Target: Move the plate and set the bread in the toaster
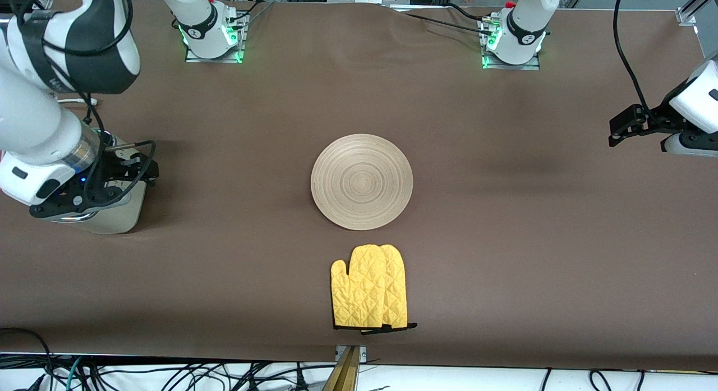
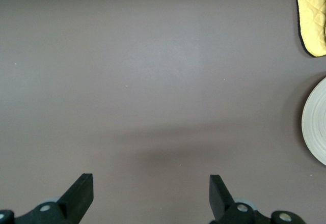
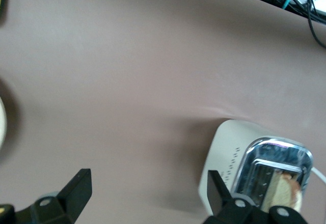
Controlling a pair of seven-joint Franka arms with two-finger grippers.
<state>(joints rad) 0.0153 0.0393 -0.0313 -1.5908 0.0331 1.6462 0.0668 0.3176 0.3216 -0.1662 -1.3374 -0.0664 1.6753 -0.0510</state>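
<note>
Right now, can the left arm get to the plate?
Probably yes. The left hand hangs open over bare table toward its own end, and nothing lies between it and the plate; the plate is empty.

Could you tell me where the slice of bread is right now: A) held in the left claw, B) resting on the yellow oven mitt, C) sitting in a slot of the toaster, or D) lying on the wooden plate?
C: the right wrist view shows the bread sticking out of a chrome slot of the toaster; the plate is bare.

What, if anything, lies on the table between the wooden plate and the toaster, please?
Nothing: in the front view only bare brown table runs between the plate and the toaster. The right gripper hangs open over the toaster.
</note>
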